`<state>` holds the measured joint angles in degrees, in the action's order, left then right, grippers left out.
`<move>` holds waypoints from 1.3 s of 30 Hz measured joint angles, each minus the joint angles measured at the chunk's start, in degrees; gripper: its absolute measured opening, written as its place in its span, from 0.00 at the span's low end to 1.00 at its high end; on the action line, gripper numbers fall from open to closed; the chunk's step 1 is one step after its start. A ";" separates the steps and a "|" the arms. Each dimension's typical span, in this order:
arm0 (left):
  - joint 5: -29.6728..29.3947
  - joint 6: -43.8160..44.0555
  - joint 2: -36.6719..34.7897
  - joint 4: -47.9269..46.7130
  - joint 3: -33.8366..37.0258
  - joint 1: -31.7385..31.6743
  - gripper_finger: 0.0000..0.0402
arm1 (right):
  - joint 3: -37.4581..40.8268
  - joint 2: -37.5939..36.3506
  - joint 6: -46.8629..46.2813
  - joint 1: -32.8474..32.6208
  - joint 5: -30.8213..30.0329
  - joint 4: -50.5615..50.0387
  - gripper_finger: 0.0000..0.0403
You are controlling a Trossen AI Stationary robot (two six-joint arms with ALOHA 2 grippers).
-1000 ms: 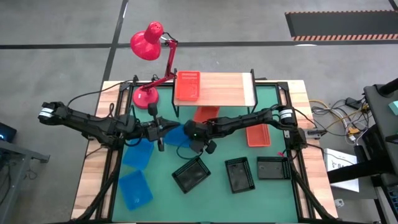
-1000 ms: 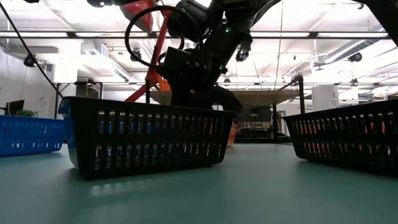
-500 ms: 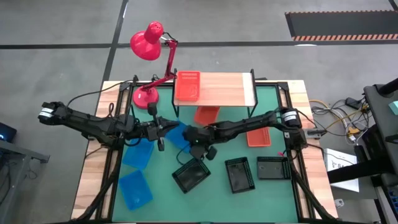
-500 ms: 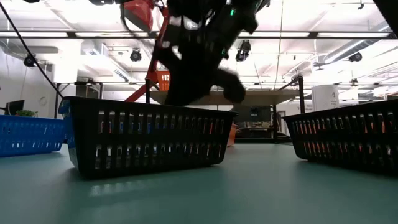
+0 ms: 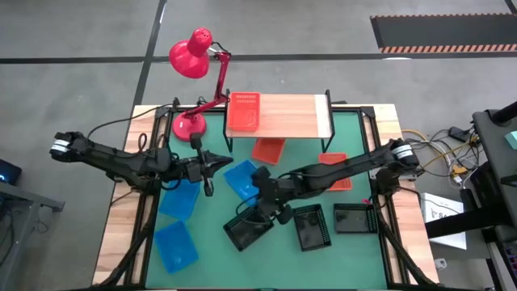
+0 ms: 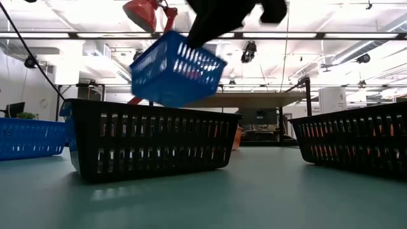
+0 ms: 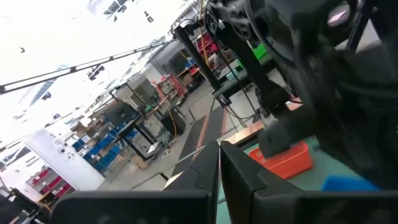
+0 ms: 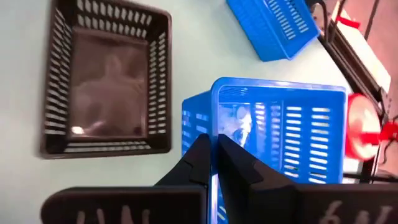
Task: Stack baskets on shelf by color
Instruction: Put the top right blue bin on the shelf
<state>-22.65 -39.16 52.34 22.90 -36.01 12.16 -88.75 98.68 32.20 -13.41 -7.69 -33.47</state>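
Note:
My right gripper (image 5: pixel 262 188) is shut on a blue basket (image 5: pixel 240 178), which shows raised and tilted in the low view (image 6: pixel 178 69). My left gripper (image 5: pixel 208 168) hovers shut just left of it, holding nothing. Two more blue baskets (image 5: pixel 179 200) (image 5: pixel 175 246) sit flat on the table's left part. Three black baskets (image 5: pixel 248 229) (image 5: pixel 311 226) (image 5: pixel 354 218) sit along the near side. One orange-red basket (image 5: pixel 243 111) rests on the shelf (image 5: pixel 295 117), one (image 5: pixel 268 149) lies under it, and one (image 5: pixel 335 171) is partly hidden by my right arm. My right gripper pinches one side wall of the blue basket at its rim (image 8: pixel 214 140), one finger inside the basket and one outside. The fingers come from above, pointing down. The basket is lifted clear and hangs tilted below the fingers, above a black basket (image 6: pixel 149 146).
A red desk lamp (image 5: pixel 194 61) stands at the far left corner, its base (image 5: pixel 188 127) beside the shelf's left legs. Bare green mat lies between the blue baskets and the black ones. My two arms nearly meet at the table's middle.
My right gripper moved toward the near edge and rose. It carried the blue basket up off the table: a second ago the basket was hidden behind the black one in the low view, and now it hangs tilted above it.

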 joint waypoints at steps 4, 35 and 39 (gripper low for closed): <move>0.09 -0.02 0.00 0.78 0.00 0.51 0.00 | 0.00 -3.37 -5.54 -2.84 -2.89 -2.20 0.02; 0.13 -0.07 0.02 1.96 0.00 0.72 0.00 | 0.02 -12.90 -15.46 21.66 -15.15 -13.62 0.02; 0.13 -0.07 0.02 1.96 0.00 0.72 0.00 | 0.02 -12.60 -13.51 25.44 -9.68 -10.01 0.02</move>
<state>-22.52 -39.22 52.36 24.86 -36.01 12.88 -88.73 86.09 18.69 12.02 -17.37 -43.48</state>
